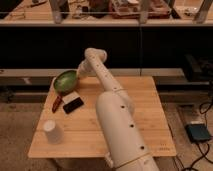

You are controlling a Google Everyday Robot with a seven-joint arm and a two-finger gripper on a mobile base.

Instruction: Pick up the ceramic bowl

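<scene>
Nearest to us, the robot's thick white arm (pixel 117 125) is rising from the bottom edge of the view and stretching away over the wooden table (pixel 145 120), narrowing as it goes toward the far left corner. To the left of the arm, close to the table's front left edge, we are seeing an upside-down white cup (pixel 52 131) standing on its rim, well apart from everything else.

Moving farther back on the left side, we are looking at a small dark rectangular object (pixel 73 105) lying flat, with a pale flat piece (pixel 70 97) just behind it and touching or nearly touching it. Just to their left a slim reddish object (pixel 56 103) is lying at a slant near the table's left edge.

Beyond these, at the far left corner of the table, the ceramic bowl (pixel 65 81) is showing its green inside, tilted toward us, with its darker rim around it. The gripper (pixel 78 73) is sitting at the bowl's right rim, where the arm bends down from its elbow, and its fingers are pressed together on that rim, clamping the bowl.

Behind the table, a dark shelf front is running across the view, and above it a cluttered upper shelf (pixel 100 21). To the right, on the floor, a small blue-grey box (pixel 199 132) is lying beside cables.
</scene>
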